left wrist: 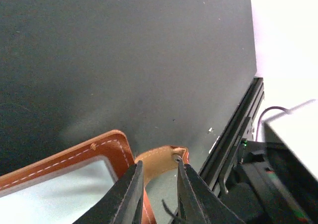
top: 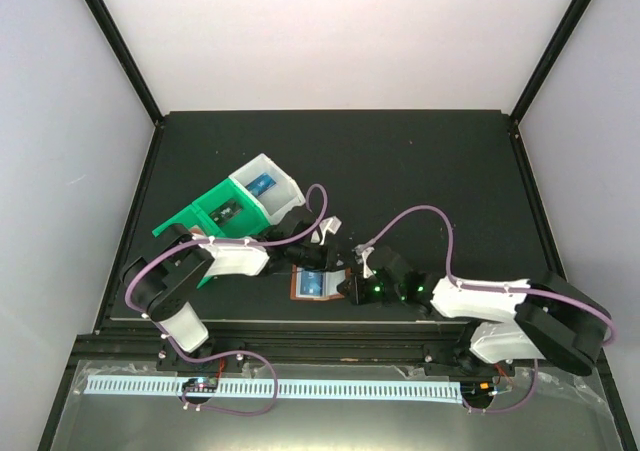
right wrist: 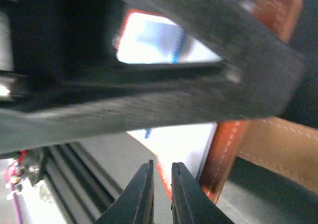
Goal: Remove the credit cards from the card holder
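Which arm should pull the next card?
Right. The right pincer looks open just beside the edge of the card holder. The left pincer is open over the holder's leather flap, so it likely suits bracing.

The top camera hangs above and behind the near edge of the black table [top: 400, 171], looking down over all of it. Both wrist cameras sit low and very close by that edge, sharing the flat brown leather-like card holder [top: 315, 285] [left wrist: 74, 157] [right wrist: 278, 144] with it.
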`<move>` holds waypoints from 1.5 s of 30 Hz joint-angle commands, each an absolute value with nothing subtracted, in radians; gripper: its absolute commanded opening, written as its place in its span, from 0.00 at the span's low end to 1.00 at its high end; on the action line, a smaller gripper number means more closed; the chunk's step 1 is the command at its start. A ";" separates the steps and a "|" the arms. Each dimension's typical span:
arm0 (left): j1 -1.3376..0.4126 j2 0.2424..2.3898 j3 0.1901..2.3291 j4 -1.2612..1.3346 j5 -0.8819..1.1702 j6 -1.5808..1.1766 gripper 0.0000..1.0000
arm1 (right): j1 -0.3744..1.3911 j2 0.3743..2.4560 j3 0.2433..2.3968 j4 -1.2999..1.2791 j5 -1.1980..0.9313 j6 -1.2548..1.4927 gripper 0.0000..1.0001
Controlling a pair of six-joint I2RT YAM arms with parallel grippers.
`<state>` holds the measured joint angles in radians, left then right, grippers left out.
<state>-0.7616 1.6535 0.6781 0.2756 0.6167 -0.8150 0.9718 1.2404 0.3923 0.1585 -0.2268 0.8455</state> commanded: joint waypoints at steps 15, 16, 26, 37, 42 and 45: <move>-0.695 1.336 0.565 -0.067 0.400 -0.698 0.26 | 0.980 1.368 0.371 0.155 -0.079 0.854 0.13; -0.696 1.319 0.545 -0.071 0.395 -0.693 0.25 | 0.980 1.370 0.381 0.151 -0.088 0.853 0.13; -0.694 1.258 0.449 -0.090 0.302 -0.677 0.18 | 0.980 1.387 0.563 0.094 -0.187 0.825 0.16; -0.685 1.346 0.418 -0.036 0.318 -0.680 0.16 | 0.966 1.559 0.641 0.025 -0.141 0.838 0.17; -0.684 1.355 0.408 -0.015 0.317 -0.676 0.14 | 0.928 1.578 0.509 0.152 -0.153 0.863 0.17; -0.685 1.350 0.416 -0.024 0.312 -0.674 0.14 | 0.923 1.599 0.459 0.200 -0.153 0.879 0.17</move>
